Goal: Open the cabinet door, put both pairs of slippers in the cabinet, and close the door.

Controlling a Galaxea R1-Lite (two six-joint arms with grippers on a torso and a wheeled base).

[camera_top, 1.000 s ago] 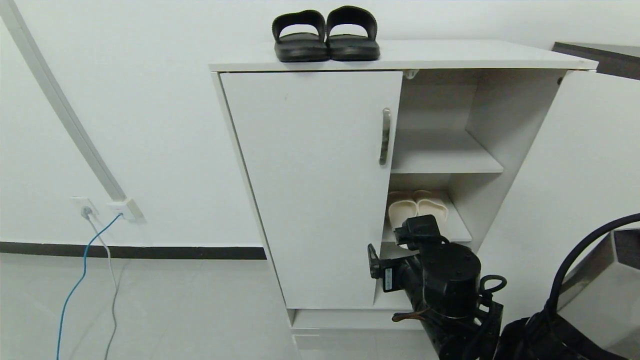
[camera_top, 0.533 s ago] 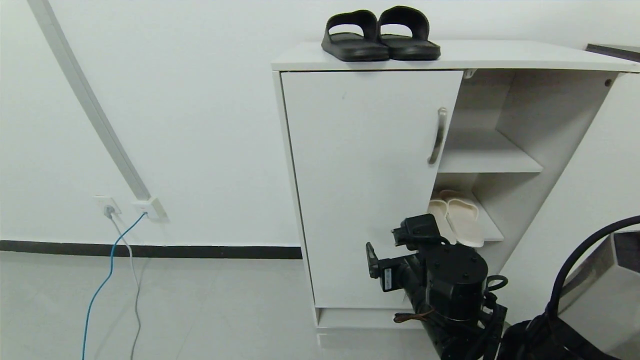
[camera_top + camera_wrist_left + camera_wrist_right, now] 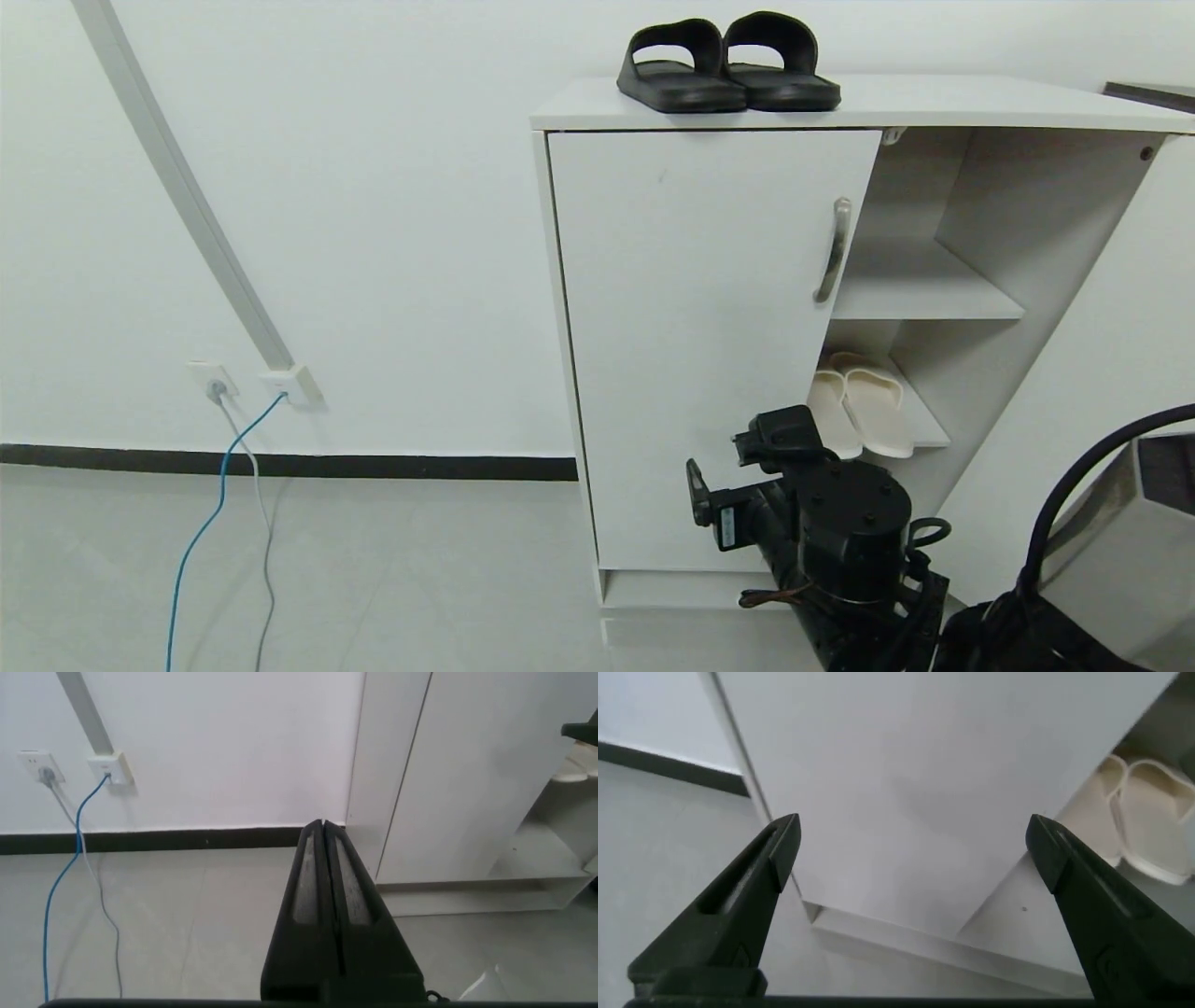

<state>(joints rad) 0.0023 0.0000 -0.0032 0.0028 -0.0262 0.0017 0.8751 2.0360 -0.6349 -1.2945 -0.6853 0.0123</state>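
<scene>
The black slippers (image 3: 728, 63) sit at the front edge of the cabinet (image 3: 980, 98) top, above its closed door. The white slippers (image 3: 859, 411) lie on the lower shelf inside. The right gripper (image 3: 912, 831), jaws spread wide and empty, hangs low by that door. It likely needs to rise and pinch both straps together. The left gripper (image 3: 322, 845) is pressed closed on nothing.

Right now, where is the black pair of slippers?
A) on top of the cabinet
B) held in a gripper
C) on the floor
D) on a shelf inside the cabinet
A: the black slippers rest on the cabinet top, while the cream pair lies inside it.
</scene>
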